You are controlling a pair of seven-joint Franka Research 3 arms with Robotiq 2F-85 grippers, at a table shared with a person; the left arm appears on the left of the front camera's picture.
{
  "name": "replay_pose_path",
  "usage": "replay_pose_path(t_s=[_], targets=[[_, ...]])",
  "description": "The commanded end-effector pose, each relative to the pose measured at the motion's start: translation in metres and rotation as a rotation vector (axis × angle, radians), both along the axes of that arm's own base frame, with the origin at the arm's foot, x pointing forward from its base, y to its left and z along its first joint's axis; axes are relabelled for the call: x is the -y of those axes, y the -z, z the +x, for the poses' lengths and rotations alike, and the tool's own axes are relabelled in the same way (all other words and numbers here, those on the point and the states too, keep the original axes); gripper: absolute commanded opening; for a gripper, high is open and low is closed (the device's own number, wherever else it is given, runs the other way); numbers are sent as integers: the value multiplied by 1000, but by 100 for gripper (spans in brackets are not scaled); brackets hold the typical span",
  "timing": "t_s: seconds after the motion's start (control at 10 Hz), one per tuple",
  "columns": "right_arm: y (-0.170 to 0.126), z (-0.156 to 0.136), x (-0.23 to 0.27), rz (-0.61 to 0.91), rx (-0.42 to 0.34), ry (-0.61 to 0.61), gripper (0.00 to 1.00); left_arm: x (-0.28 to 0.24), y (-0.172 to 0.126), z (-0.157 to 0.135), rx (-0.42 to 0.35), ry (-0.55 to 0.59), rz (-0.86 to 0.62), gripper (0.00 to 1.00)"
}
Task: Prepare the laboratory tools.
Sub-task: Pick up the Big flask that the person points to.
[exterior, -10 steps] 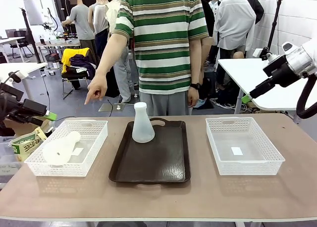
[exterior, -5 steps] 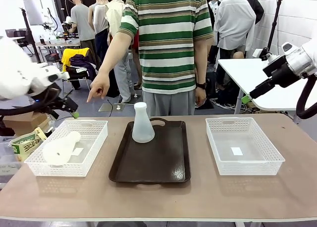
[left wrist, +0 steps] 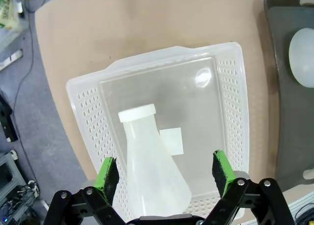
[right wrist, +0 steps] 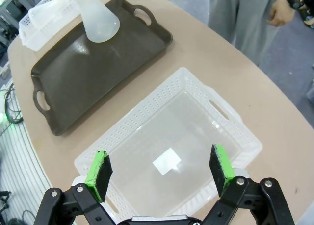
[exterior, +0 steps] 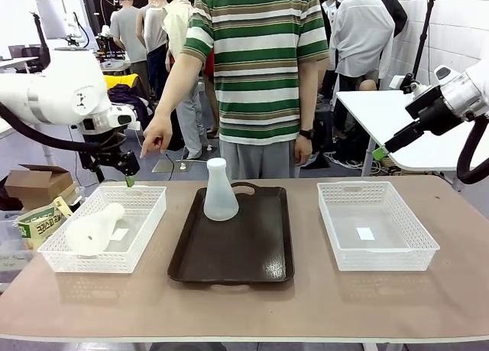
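We count two flasks, two white mesh baskets, one dark tray and two end effectors on one brown table [exterior: 244,305].

The first flask [exterior: 220,194] stands upright at the far left end of the tray [exterior: 244,248], in the middle of the front view. The second flask [exterior: 92,232] lies on its side inside the left basket [exterior: 99,259], at the lower left of that view, with its neck pointing up and to the right. The right basket [exterior: 382,261] holds no flask, and a small white square lies on its floor.

The left end effector [left wrist: 163,170] hangs above the left basket, at the upper left of the front view. Its fingers are spread wide and hold nothing. In its wrist view the lying flask sits below, between the two green pads.

The right end effector [right wrist: 159,171] is at the upper right of the front view, raised above the table. Its fingers are also spread wide and hold nothing.

The person's hand [exterior: 155,139] points downward near the left end effector.
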State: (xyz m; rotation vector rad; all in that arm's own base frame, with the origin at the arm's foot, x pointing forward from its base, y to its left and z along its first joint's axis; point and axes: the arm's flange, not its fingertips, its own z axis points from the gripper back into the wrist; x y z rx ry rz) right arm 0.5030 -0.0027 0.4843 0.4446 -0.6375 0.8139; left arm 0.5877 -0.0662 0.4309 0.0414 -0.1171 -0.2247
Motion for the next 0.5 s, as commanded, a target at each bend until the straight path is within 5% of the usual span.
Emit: replay_pose_path(t_s=[0.0, 0.4], targets=[[-1, 0, -2, -16, 1, 5, 100, -5, 21, 10, -34, -7, 45, 100], [-1, 0, -2, -16, 1, 5, 100, -21, 60, 8, -84, -39, 42, 100]])
